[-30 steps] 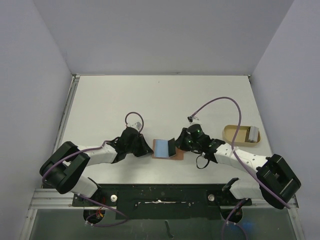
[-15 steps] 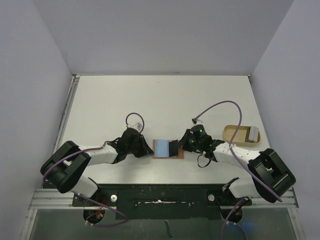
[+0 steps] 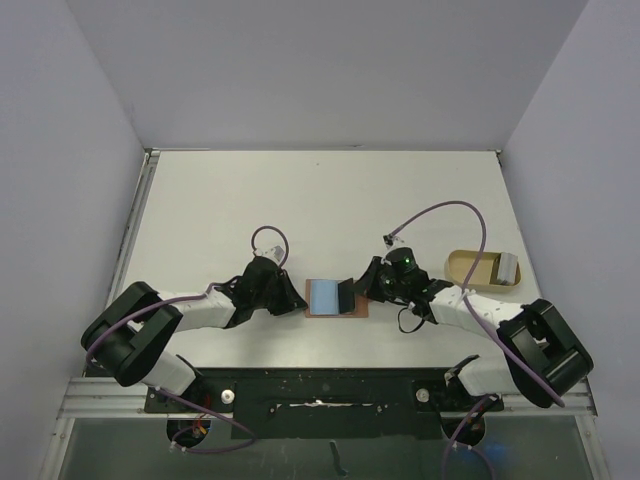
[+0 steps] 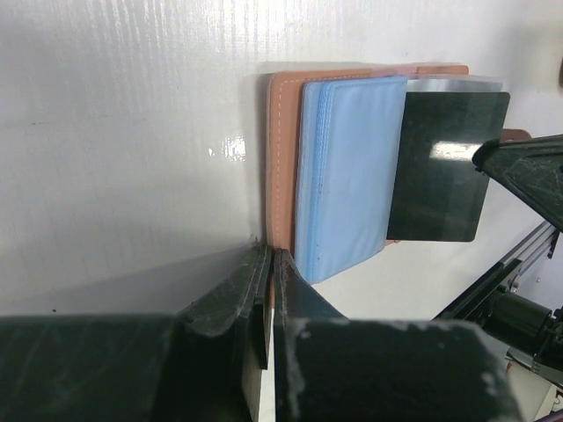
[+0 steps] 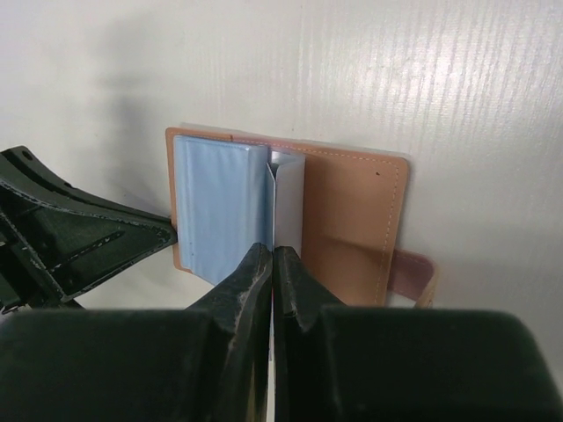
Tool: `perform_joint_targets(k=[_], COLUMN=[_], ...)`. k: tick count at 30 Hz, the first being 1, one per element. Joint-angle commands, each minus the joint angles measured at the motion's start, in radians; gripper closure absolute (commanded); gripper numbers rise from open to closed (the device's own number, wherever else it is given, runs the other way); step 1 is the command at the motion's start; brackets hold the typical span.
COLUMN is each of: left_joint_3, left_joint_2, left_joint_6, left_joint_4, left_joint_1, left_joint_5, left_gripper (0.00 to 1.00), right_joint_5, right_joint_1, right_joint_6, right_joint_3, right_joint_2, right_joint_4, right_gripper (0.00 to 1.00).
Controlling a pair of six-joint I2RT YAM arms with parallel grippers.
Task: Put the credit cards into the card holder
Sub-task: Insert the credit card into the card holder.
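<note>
At left, your left gripper [image 4: 269, 260] sits shut, tips against card holder's [image 4: 281, 149] left edge, near-middle of table. Its blue pocket covers its left half. Right gripper [image 5: 272, 257], clamped on dark card [image 4: 447, 167], has drawn slightly rightward; card not pocketed yet, lower edge hidden.

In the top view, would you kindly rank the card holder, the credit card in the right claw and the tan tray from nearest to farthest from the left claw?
1. card holder, right at the left claw tip.
2. credit card, over the holder's middle, pinched by the right claw.
3. tan tray, far off to the right.
</note>
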Motion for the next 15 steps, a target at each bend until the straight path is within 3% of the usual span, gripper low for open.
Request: perform_joint_targets(k=[1,15], left_joint_3=[-0.006,-0.015], left_joint_2=[0.0,-0.02], left_joint_6=[0.007,0.014], left_joint_4=[0.049,0.033], left_joint_1=[-0.007,-0.008], left_joint_5=[-0.011,-0.025], left_gripper=[1.0,1.0], right_joint_5=[-0.025,-0.102], right_joint_1=[-0.004,-0.022], right_joint_6=[-0.031,-0.015], right_joint_3=[-0.005,-0.026], right_joint_2=[-0.055,0.023], right_joint_4=[0.048,0.157], right_gripper=[1.0,1.0])
